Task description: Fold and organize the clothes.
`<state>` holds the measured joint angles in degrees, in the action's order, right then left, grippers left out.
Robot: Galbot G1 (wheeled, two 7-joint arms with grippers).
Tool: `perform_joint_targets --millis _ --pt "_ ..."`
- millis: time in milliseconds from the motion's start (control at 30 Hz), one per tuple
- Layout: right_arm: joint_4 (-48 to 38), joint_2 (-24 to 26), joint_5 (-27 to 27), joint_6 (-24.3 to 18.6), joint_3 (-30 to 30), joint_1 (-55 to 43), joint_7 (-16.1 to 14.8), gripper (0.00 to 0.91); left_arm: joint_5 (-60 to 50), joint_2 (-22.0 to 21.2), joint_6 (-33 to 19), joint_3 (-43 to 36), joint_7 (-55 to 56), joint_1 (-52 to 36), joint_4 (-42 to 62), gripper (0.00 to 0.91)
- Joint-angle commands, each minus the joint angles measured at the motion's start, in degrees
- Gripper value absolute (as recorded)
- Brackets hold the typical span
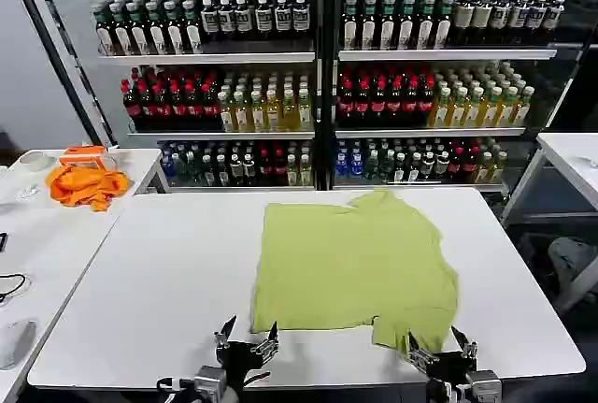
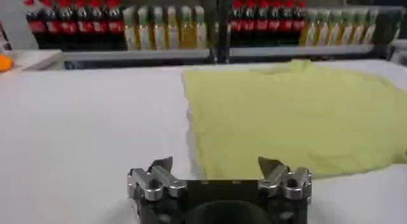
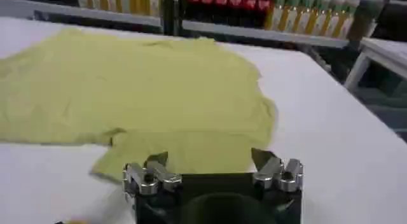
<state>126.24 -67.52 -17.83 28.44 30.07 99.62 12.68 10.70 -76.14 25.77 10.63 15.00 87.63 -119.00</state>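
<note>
The lime yellow-green T-shirt (image 1: 350,267) lies spread flat on the white table (image 1: 159,281), partly folded, with a sleeve flap at its near edge (image 3: 172,152). My left gripper (image 1: 248,339) hovers open at the table's front edge, just off the shirt's near left corner (image 2: 210,165). My right gripper (image 1: 439,345) is open too, at the front edge by the shirt's near right sleeve. Nothing sits between either pair of fingers. The shirt (image 2: 292,117) stretches away from both grippers (image 2: 216,165), (image 3: 210,158).
An orange cloth (image 1: 87,183) lies on a side table at the left. Shelves of bottles (image 1: 318,76) stand behind the table. Another white table (image 1: 575,160) is at the right. Bare tabletop spreads left of the shirt.
</note>
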Motion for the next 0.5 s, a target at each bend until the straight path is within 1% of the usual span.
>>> perform_joint_targets --millis 33,67,100,133,167,200,500 --pt "-1.5 -0.37 -0.97 -0.48 -0.16 0.84 -0.06 0.907 2.82 0.65 -0.1 -1.27 0.04 -4.4 5.55 0.655" --pt "-1.56 -0.37 -1.72 -0.47 -0.24 0.9 -0.01 0.887 3.17 0.66 -0.22 -1.16 0.05 -4.4 5.52 0.484" --pt "-1.7 -0.39 -2.27 -0.62 -0.36 0.93 0.08 0.655 3.47 0.7 -0.66 -1.03 0.0 -4.36 5.45 0.141" --pt "-1.85 -0.48 -2.5 -0.9 -0.53 0.95 0.27 0.091 3.72 0.81 -1.03 -0.91 -0.16 -4.21 5.38 0.02" --pt "-2.02 -0.61 -2.65 -0.95 -0.71 0.91 0.35 0.091 3.74 0.87 -1.09 -0.88 -0.19 -4.12 5.28 0.02" --pt "-2.1 -0.78 -2.65 -1.05 -0.88 0.91 0.34 0.0 3.81 0.92 -1.14 -0.87 -0.31 -3.9 5.19 0.02" --pt "-2.13 -1.81 -2.47 -1.57 -2.1 1.38 0.3 0.0 4.74 1.72 -1.23 -0.26 -0.9 -2.66 4.88 0.02"
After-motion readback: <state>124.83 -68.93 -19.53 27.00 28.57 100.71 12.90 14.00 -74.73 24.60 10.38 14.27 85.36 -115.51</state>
